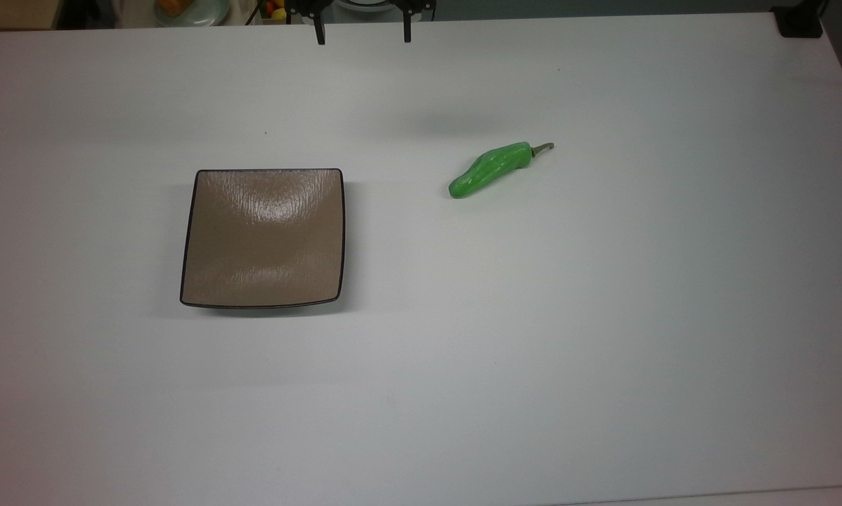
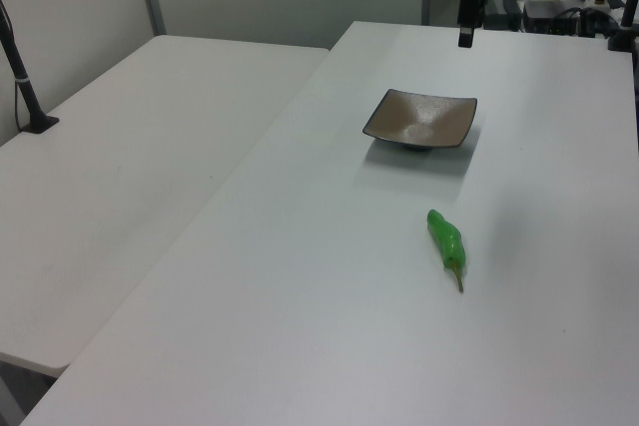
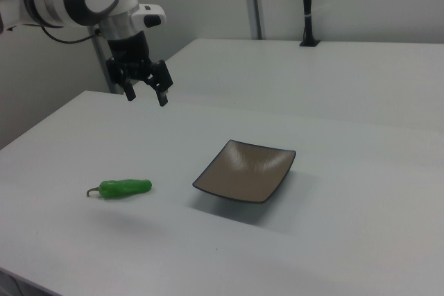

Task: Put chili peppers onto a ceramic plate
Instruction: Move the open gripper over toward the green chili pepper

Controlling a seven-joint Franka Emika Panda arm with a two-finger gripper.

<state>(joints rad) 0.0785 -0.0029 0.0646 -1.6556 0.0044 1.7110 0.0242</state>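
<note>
A bright green chili pepper [image 1: 491, 169] lies flat on the white table, to the right of the plate in the top view, stem pointing up-right. It shows too in the left view [image 2: 446, 238] and the right view [image 3: 125, 188]. The square tan-brown ceramic plate [image 1: 263, 239] [image 2: 419, 119] [image 3: 244, 171] holds nothing. My gripper [image 1: 363, 39] [image 3: 146, 97] hangs open in the air over the table's far edge, fingers pointing down and well apart. It is far from both pepper and plate. One dark finger [image 2: 465, 27] shows in the left view.
A second white table [image 2: 130, 147] adjoins on the left view's left, with a black post [image 2: 25, 87] on it. A black clamp [image 1: 800, 24] sits at the top view's upper right corner. Clutter [image 1: 189, 8] lies beyond the far edge.
</note>
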